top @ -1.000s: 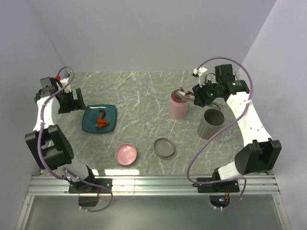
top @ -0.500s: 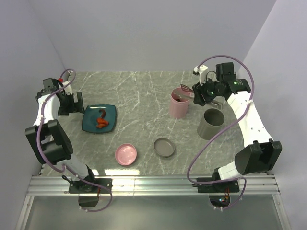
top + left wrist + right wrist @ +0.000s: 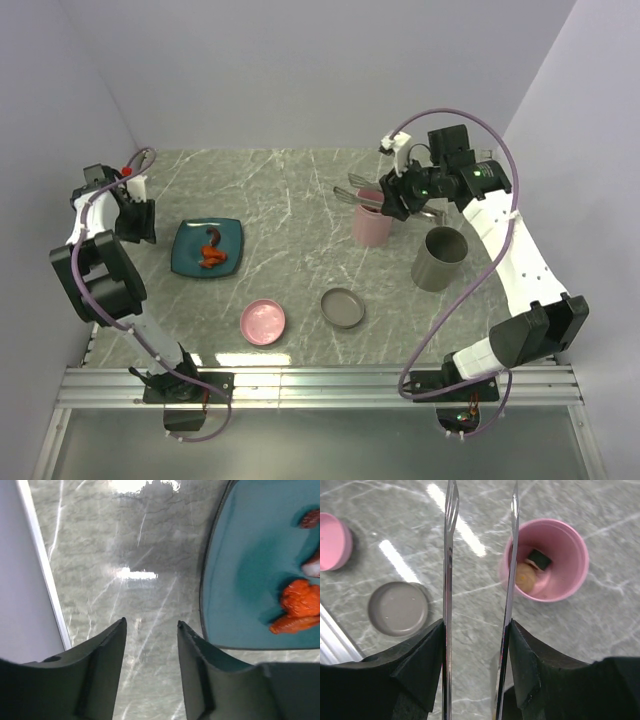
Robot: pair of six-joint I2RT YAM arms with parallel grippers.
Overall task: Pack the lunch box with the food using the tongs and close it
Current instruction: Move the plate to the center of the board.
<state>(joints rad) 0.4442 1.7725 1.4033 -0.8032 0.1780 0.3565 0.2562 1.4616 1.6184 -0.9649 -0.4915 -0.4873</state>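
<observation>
My right gripper (image 3: 476, 622) is part open, holding the silver tongs (image 3: 450, 555), its pads pressing both slim arms, whose tips stand apart with nothing between them. In the top view the tongs (image 3: 358, 188) reach left past the rim of the pink lunch box cup (image 3: 372, 224). That cup (image 3: 560, 582) holds a round beige piece (image 3: 525, 576) and a dark piece (image 3: 539, 559). Red-orange food (image 3: 212, 257) and a dark bit lie on the teal plate (image 3: 190, 262). My left gripper (image 3: 151, 622) is open over bare table beside the teal plate (image 3: 240, 580), left of the orange food (image 3: 300, 600).
A grey cup (image 3: 440, 258) stands right of the pink one. A grey lid (image 3: 343, 307) and a pink lid (image 3: 263, 322) lie near the front middle. The left wall runs close beside my left arm (image 3: 100, 200).
My right gripper has carried the tongs leftward, tips now beyond the pink cup's left rim. My left arm has drawn back toward the left wall and its jaws have narrowed.
</observation>
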